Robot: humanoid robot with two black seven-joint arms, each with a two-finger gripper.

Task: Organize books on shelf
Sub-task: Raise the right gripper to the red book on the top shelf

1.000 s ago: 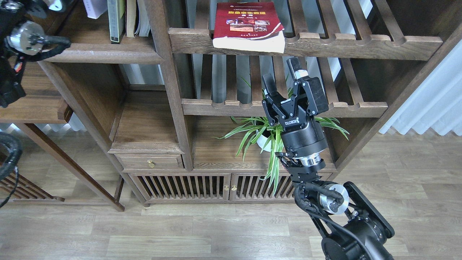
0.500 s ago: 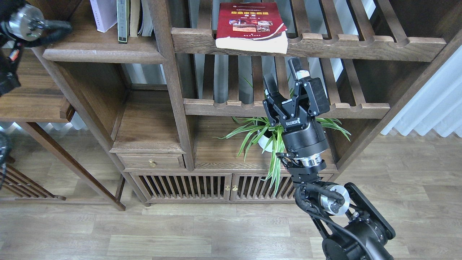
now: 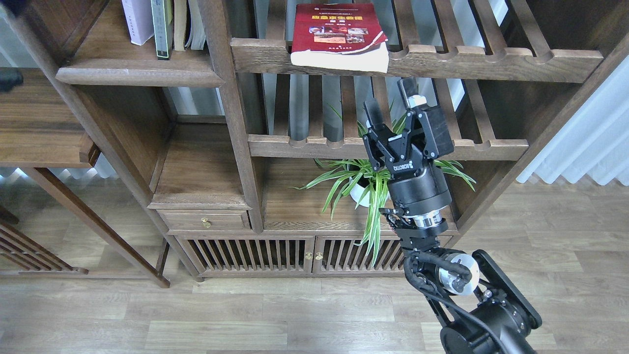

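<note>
The right gripper (image 3: 391,101) hangs with its jaws apart and nothing between them, just below the dark red book (image 3: 338,33), which lies flat on the upper slatted rack (image 3: 491,61), its long axis running front to back, its page edge jutting over the rail. The book sits above and slightly left of the claw. Several more books (image 3: 147,22) stand on the solid shelf (image 3: 132,73) at far left. A spider plant (image 3: 363,184) crowds the wrist. The left gripper is out of sight.

Dark wooden cabinet (image 3: 206,162), pale plank floor (image 3: 245,314), white curtain (image 3: 585,142) at right
</note>
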